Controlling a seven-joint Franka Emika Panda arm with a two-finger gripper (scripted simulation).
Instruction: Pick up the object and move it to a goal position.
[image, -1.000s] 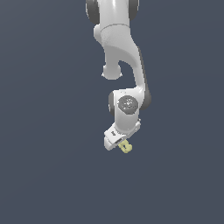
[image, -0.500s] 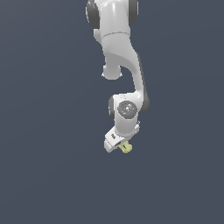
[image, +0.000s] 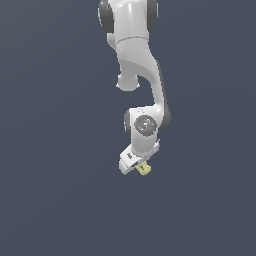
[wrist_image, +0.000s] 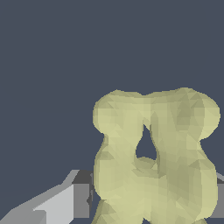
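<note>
In the exterior view the plain dark blue-grey background fills the left side, with no edge, bench or goal marker that I can make out. Toward the middle, the white jointed robot arm (image: 137, 65) hangs down from the top edge, where its base is cut off, and bends at a round wrist joint. Below that joint the white tool (image: 136, 165) points down and toward the exterior view's right, tilted rather than plumb. Just at its tip, slightly to the right, sits the small pale yellow lumpy piece with a hole through it (image: 143, 169), which is the object.

The object appears clamped in the tool: in the wrist view it fills the lower right of the frame (wrist_image: 155, 162), with a grey finger pad (wrist_image: 72, 199) pressed against one flank and a sliver of another finger at the opposite edge. Though gripped from both sides, it still rests on the surface.

My judgement is that the carry toward the goal has not yet begun. The lower part of the object is cut off in the wrist view, so how deep it sits between the fingers cannot be told, nor where the goal lies.
</note>
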